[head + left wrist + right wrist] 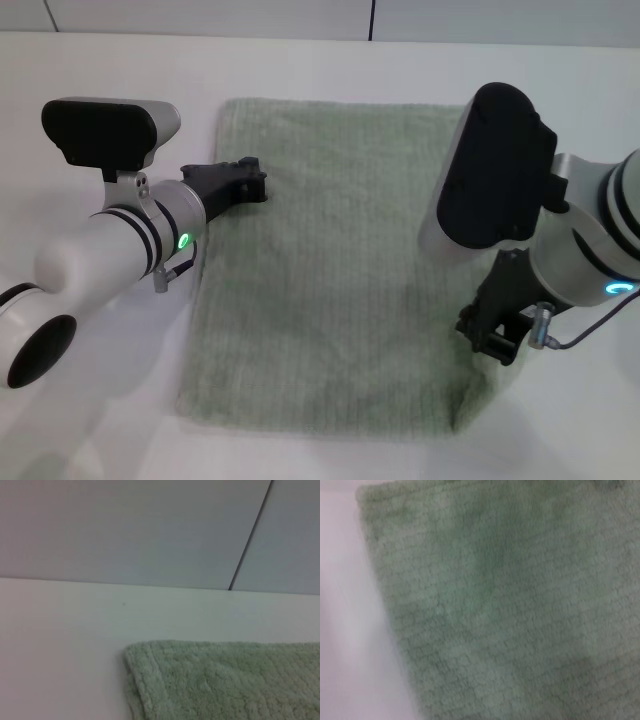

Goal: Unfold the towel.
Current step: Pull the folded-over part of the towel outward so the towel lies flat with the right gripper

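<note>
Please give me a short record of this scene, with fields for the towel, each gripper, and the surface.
towel: pale green towel, mostly flat, near right corner lifted
surface: white table
left gripper: left gripper over the towel's left edge, near the far corner
right gripper: right gripper at the towel's right edge, near the near corner
task state: a grasp cannot be confirmed

Bare table (330, 70) all around towel (330, 270)
</note>
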`<state>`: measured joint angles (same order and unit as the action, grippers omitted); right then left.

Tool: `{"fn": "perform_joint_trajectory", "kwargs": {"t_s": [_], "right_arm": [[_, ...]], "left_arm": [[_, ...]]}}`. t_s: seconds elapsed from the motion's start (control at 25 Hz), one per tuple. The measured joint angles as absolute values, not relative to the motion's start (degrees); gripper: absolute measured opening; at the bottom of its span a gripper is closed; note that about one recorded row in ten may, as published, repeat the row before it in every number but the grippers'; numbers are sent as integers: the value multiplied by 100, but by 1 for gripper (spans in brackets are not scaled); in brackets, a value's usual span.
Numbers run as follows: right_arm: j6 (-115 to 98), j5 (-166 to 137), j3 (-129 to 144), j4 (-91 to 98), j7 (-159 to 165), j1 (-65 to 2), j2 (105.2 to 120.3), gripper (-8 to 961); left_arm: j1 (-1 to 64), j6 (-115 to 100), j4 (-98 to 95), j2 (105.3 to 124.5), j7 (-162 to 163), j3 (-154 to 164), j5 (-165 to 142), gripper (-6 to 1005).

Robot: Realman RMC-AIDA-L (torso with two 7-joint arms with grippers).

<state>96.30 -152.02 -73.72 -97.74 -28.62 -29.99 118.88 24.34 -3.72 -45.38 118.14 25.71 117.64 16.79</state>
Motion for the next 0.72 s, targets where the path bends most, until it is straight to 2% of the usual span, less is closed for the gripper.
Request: {"fn": "perform_joint_trajectory", "kwargs": {"t_s": [0.72], "right_arm": [[10105, -15696, -7061, -10037, -2383, -2757, 11903, 24]], "left_arm": [[2476, -342, -4579, 11815, 2566, 11759, 1679, -1]]}}
